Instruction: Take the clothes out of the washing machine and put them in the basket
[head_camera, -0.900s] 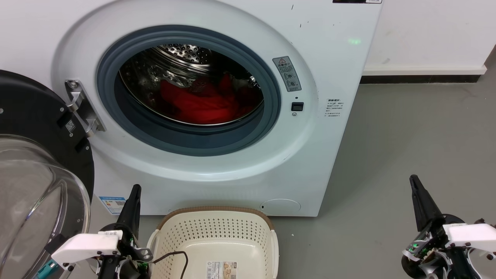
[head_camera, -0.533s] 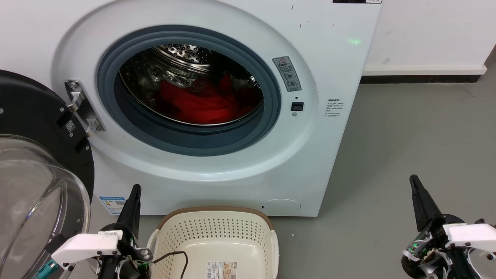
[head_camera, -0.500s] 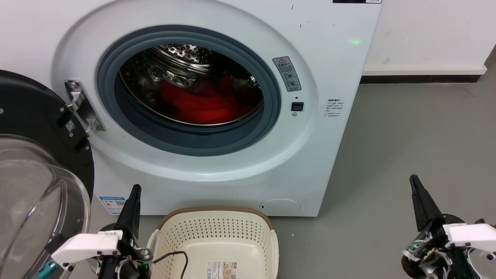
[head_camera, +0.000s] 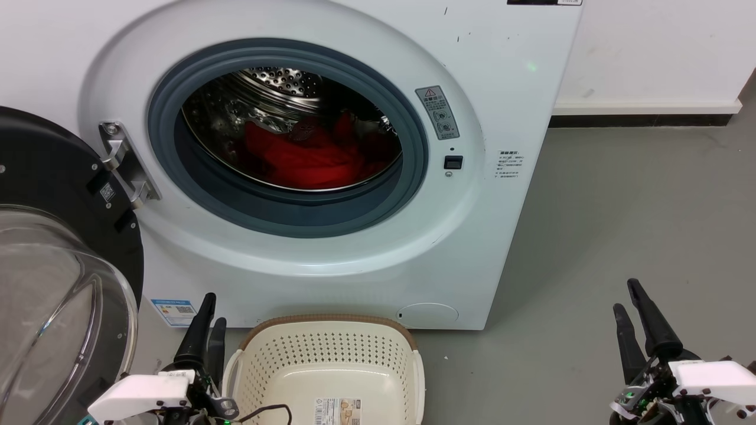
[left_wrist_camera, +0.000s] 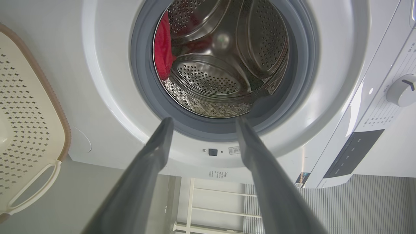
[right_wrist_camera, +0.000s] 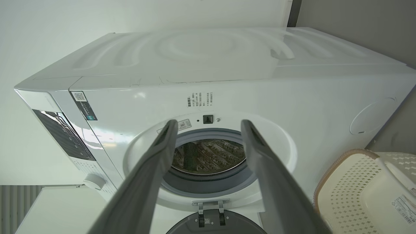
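left end effector (head_camera: 214,308) fingers apart, empty; right end effector (head_camera: 625,294) likewise | laundry basket (head_camera: 331,323) on the floor (head_camera: 590,206) just before the washing machine (head_camera: 484,224), no clothes inside | door (head_camera: 53,171) open; red clothes (head_camera: 307,159) heaped in the drum (head_camera: 277,79) | progress: nothing transferred; every garment left

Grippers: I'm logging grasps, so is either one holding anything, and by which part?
Nothing is held: left gripper and right gripper are open, empty; red clothes lie in the washing machine.
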Available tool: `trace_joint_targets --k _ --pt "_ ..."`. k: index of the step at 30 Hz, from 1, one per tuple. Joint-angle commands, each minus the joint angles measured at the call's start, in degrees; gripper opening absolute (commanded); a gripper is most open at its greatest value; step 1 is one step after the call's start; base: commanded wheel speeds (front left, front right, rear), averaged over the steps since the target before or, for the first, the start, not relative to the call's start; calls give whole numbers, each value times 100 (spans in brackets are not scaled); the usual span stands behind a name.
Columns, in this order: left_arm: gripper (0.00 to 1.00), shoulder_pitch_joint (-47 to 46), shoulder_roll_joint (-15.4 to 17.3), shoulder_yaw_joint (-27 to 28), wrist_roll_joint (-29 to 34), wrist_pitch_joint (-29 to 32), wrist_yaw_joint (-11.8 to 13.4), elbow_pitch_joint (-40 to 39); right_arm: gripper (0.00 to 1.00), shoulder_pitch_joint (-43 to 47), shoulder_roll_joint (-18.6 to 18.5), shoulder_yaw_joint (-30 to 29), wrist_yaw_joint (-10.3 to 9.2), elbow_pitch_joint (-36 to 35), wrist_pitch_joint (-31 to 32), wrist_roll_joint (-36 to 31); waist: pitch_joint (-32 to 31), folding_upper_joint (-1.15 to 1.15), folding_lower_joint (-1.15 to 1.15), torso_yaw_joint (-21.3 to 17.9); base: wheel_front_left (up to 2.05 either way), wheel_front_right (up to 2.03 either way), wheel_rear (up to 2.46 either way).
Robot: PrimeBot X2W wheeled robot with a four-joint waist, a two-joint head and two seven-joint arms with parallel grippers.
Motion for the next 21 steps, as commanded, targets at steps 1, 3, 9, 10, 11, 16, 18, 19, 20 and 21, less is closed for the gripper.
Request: trace_joint_targets --k 1,3,9,10,11,16,18,19,20,21 --pt "100 -124 12 -76 29 -77 -1 -138 100 -84 -5 43 0 -160 -69 -23 1 0 0 -1 0 0 0" --pt "100 -128 13 -129 59 -137 -1 -173 100 -58 -6 76 0 -216 -130 -50 1 0 0 -2 0 0 0" --pt "100 -146 15 -181 368 -304 -1 -325 100 19 -12 142 0 -343 -300 -333 -1 0 0 -5 0 0 0" --pt "100 -149 15 -182 453 -332 -1 -356 100 26 -12 150 0 -367 -328 -409 -2 0 0 -6 0 0 0" --pt "100 -152 15 -185 544 -358 -1 -391 100 32 -11 157 0 -395 -354 -486 -3 0 0 -8 0 0 0" --pt "100 -161 17 -231 1114 -487 -1 -574 100 84 -9 111 0 -540 -483 -1110 -11 0 0 -12 0 0 0" --pt "100 -158 17 -256 1379 -536 -1 -645 100 108 -8 86 0 -616 -533 -1394 -14 0 0 -13 0 0 0" --pt "100 -156 18 -272 1521 -560 -1 -677 100 123 -8 81 0 -657 -557 -1558 -16 0 0 -13 0 0 0" --pt "100 -152 18 -285 1642 -584 -1 -709 100 139 -7 78 0 -698 -581 -1712 -17 0 0 -13 0 0 0" --pt "100 -144 18 -295 1741 -608 -1 -737 100 155 -8 80 0 -737 -604 -1863 -19 0 0 -15 0 0 0"
